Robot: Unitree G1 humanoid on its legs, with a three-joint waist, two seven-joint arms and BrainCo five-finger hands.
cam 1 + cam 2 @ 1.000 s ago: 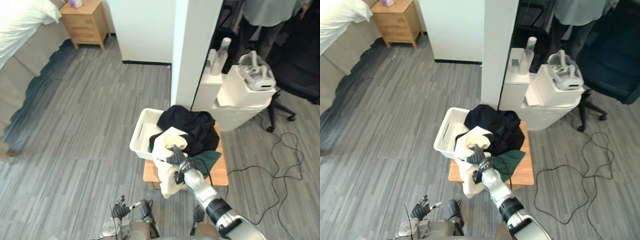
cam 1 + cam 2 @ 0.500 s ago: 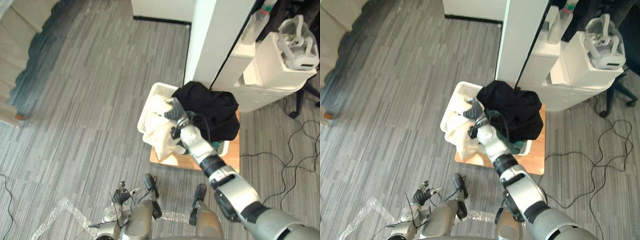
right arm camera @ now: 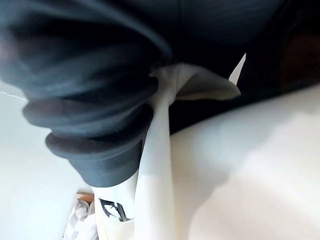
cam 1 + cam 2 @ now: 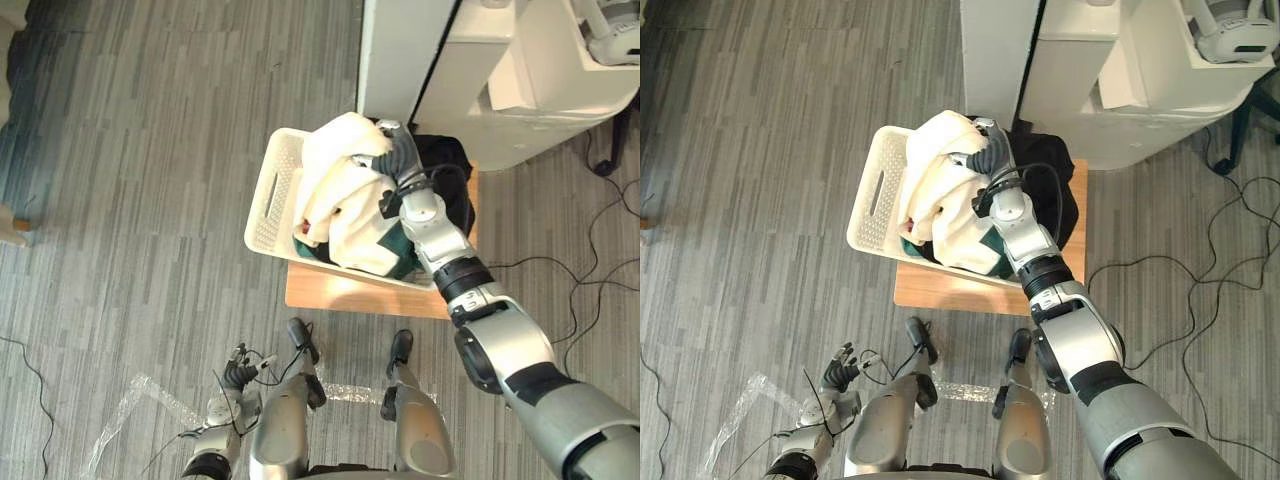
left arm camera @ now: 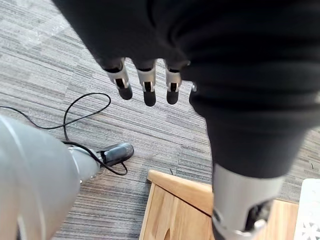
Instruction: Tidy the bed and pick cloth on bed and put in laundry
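A white laundry basket [image 4: 268,195] stands on a low wooden table [image 4: 340,295]. A cream cloth [image 4: 345,200] lies heaped on top of its load. My right hand [image 4: 398,160] rests on the top of the heap, curled on a fold of the cream cloth [image 3: 160,135]. Black cloth [image 4: 450,180] fills the basket's right end, and a green piece [image 4: 400,262] shows under the cream one. My left hand [image 4: 238,377] hangs low over the floor with its fingers [image 5: 145,85] straight and nothing in it.
A white pillar [image 4: 400,50] and a white bin [image 4: 560,90] stand right behind the table. Cables [image 4: 590,270] trail on the grey plank floor to the right. A clear plastic sheet [image 4: 130,420] lies on the floor at lower left.
The camera has tipped down towards the basket. My right hand has carried the cream cloth from the table's front edge up onto the pile in the basket.
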